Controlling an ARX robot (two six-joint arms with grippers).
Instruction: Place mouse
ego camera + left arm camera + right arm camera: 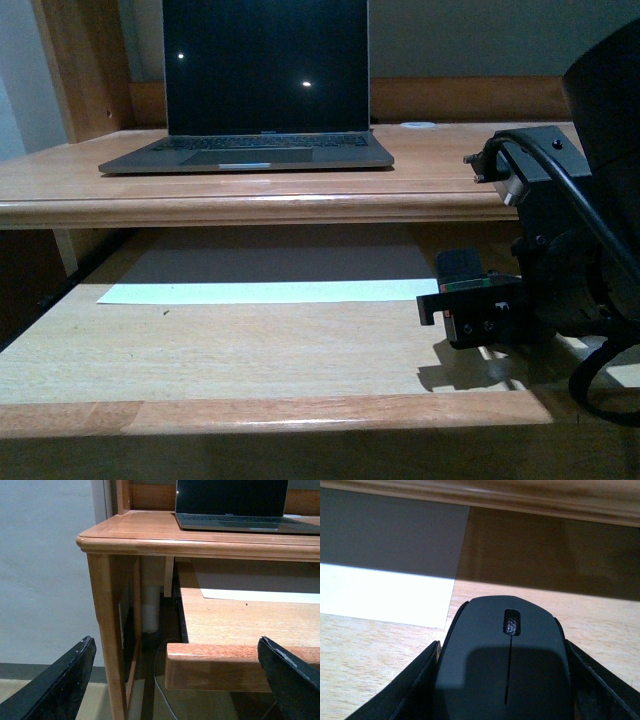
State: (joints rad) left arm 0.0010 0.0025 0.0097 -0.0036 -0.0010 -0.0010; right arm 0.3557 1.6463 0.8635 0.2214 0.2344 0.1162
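The mouse [505,670] is matte black with a domed top and a scroll wheel. It sits between the two black fingers of my right gripper [502,680], which is shut on it. In the front view the right gripper [470,305] is low over the right part of the pull-out wooden shelf [200,350], just right of the white paper strip [260,291]. I cannot tell whether the mouse touches the shelf. My left gripper [175,680] is open and empty, down by the shelf's front left corner [210,665]. It does not show in the front view.
A laptop [260,80] with a dark screen stands open on the upper desk top [450,170]. The desk's front edge [520,500] overhangs the shelf just beyond the mouse. The desk leg [107,630] and a cable [162,690] lie near the left gripper.
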